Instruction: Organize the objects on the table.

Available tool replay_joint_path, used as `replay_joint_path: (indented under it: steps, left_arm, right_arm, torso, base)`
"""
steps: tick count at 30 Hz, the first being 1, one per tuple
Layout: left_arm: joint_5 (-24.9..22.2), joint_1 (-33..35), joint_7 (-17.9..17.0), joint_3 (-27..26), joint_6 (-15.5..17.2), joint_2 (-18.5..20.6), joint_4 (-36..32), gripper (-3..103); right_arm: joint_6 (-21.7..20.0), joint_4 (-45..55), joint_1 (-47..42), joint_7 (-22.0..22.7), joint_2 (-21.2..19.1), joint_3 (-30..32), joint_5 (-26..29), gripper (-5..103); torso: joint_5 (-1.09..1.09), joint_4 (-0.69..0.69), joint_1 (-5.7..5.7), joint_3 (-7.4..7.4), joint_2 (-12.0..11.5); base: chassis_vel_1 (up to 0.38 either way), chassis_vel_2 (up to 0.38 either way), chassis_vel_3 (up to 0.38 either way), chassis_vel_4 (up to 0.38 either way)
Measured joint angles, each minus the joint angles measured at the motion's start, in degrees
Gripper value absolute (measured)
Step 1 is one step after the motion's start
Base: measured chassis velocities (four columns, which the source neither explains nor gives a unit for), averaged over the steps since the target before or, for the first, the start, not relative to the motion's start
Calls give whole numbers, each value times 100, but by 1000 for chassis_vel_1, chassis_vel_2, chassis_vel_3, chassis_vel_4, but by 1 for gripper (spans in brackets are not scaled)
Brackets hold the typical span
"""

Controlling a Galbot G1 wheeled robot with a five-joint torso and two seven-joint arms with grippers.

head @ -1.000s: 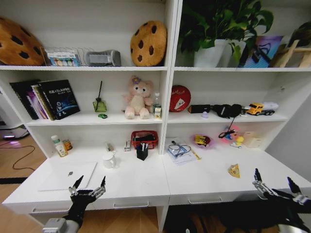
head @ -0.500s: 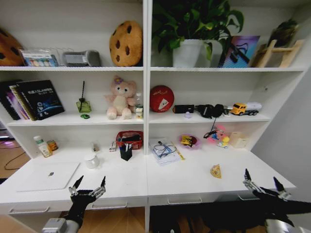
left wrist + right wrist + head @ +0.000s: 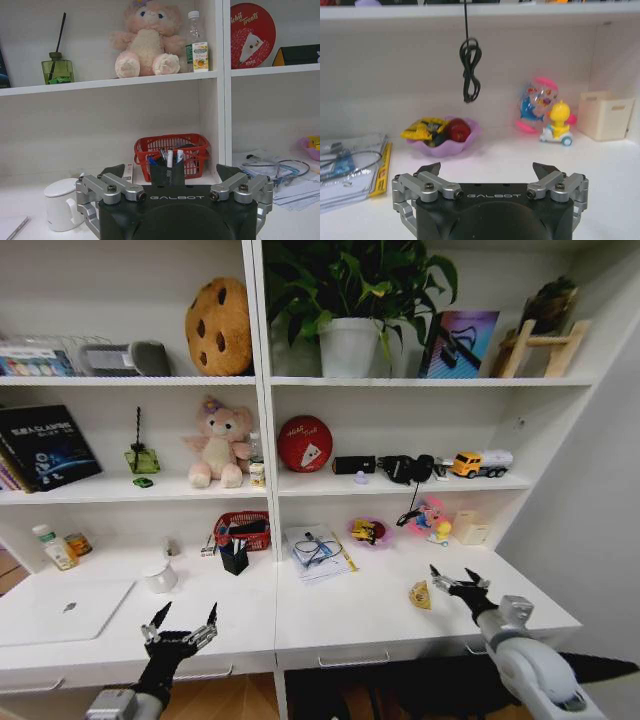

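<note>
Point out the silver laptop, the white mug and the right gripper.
Silver laptop [image 3: 62, 609], head view, middle of its closed lid.
White mug [image 3: 159, 577], head view, on its side wall.
Right gripper [image 3: 452, 578], head view, midway between its open fingertips.

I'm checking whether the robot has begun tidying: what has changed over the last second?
The head camera swung to the right, so the shelves slid left in view; the things themselves did not move. The right gripper came down and in from the long white desk's front edge and now hovers open above it beside a small yellow wedge. The left gripper stays open and empty at the front edge. The slim silver laptop lies untouched.
</note>
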Motion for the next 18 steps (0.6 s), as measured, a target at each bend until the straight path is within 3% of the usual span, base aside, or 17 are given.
replay_joint_path:
  steps: [18]
  left_arm:
    - [0, 0, 0, 2, 0, 0, 0, 100]
  right_arm:
    - [-62, -955, 566, 148, 43, -794, -176, 101]
  torso:
    - [-1, 1, -1, 0, 1]
  base:
    - [0, 0, 0, 0]
